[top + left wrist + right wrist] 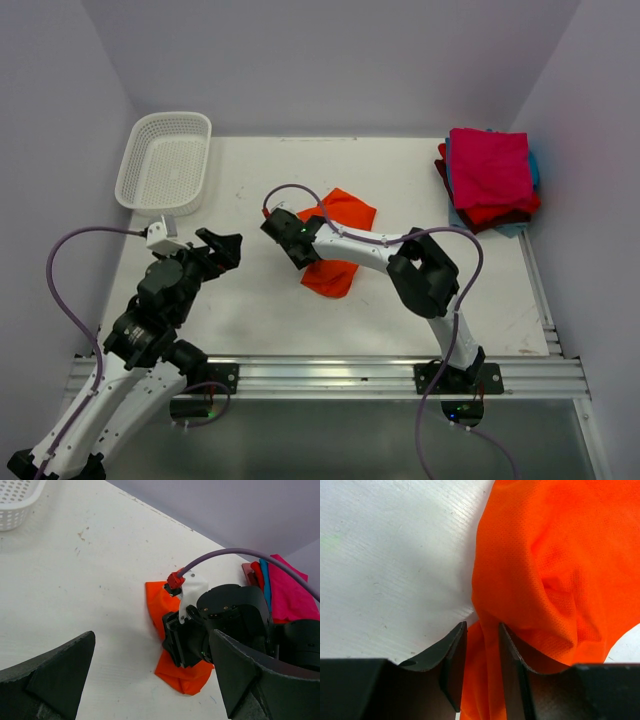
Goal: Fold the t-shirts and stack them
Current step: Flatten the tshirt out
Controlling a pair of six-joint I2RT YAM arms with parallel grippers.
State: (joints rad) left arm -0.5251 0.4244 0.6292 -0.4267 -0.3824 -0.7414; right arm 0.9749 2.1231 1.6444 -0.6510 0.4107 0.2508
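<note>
Right jaws are closing on a fold of the orange tee (545, 570), close to one edge. Cloth runs up between the two fingers (451, 655), so it'll be a pinch on a bunched ridge, not a flat hem. I read that as a grip for dragging or flipping that side over for the next fold.

The tee lies around the middle of the table (250, 300), crumpled and partly under the right arm (425, 270). The fold isn't finished, by my judgement.

Left jaws are released and spread wide with nothing in them, hovering left of the tee and apart from it. They look parked out of the way, or ready to pin the other side.

The folded stack (490, 170) sits at the far right corner, magenta on top with red, maroon and blue showing under. I'd say the orange one goes there last. The basket (165, 160) is at far left, well apart and not involved.
</note>
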